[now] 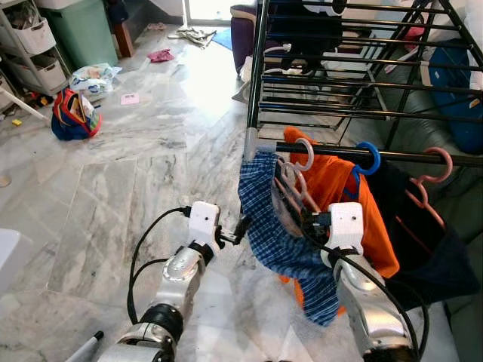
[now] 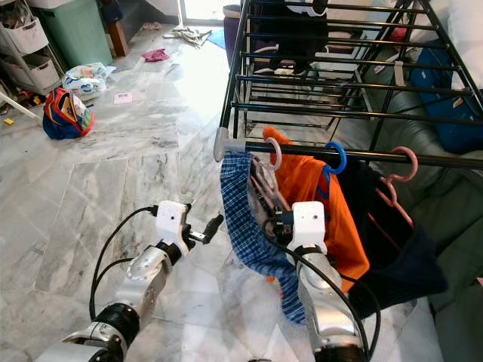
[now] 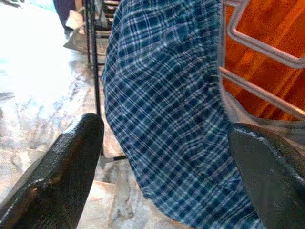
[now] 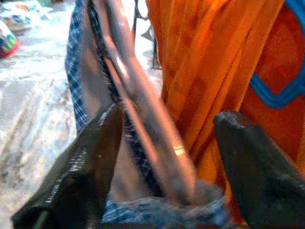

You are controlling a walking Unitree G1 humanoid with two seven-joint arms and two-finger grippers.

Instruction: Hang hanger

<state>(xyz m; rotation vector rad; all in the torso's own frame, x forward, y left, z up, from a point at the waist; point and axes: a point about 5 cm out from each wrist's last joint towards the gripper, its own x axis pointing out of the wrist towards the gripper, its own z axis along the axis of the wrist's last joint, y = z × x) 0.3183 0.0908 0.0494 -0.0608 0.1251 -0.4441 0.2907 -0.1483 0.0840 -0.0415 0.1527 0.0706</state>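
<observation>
Left eye view: both arms reach forward toward the hung plaid garment (image 1: 281,226).

Home interior, lived-in: marble tile floor (image 1: 128,188), black drying rack (image 1: 355,83) at 1 o'clock hung with clothes, grey sofa (image 1: 453,196) at 3, storage shelves (image 1: 30,53) and green bin (image 1: 83,30) at 10.

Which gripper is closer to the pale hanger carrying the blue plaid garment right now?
Right. The right gripper has its open fingers around the pale hanger, inside the blue plaid garment. The left gripper, open, sits beside the garment's outer edge, farther from the hanger.
</observation>
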